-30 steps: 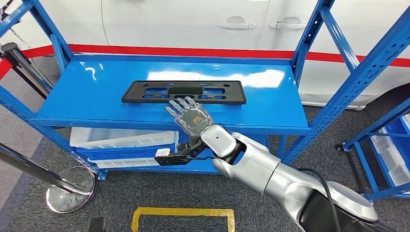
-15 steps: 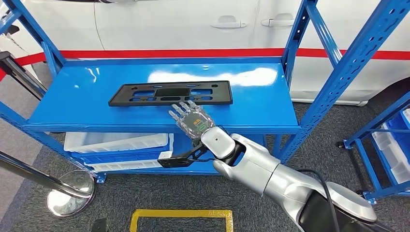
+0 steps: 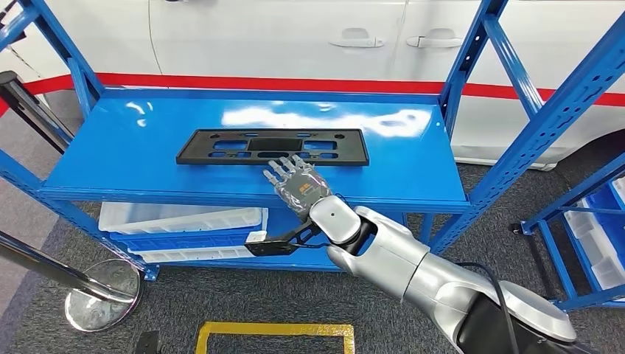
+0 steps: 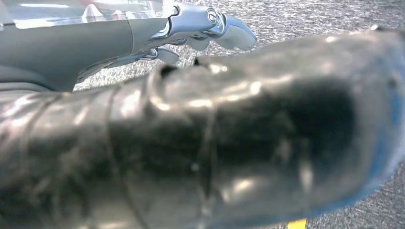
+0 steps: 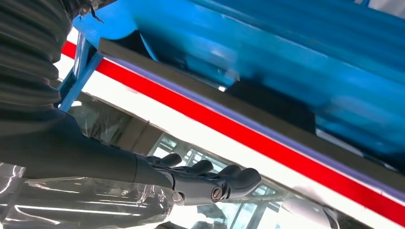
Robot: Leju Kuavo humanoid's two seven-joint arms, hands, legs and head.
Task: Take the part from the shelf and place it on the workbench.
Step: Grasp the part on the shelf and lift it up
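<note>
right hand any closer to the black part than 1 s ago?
Yes. In the head view the right hand has advanced across the shelf; its fingertips now reach the black part's near edge.

Glossy bright blue shelf [image 3: 133, 158] with paler sheen patches. Matt black part [image 3: 272, 146] with cut-out slots. Silver right arm [image 3: 413, 265]; right hand [image 3: 296, 183] under clear film, orange and green marks on its back, dark grey fingers [image 5: 229, 181]. White car [image 3: 280, 37] with red stripe. Speckled grey carpet [image 3: 243, 302], yellow tape outline [image 3: 273, 328]. White bins [image 3: 180, 218] below.
</note>
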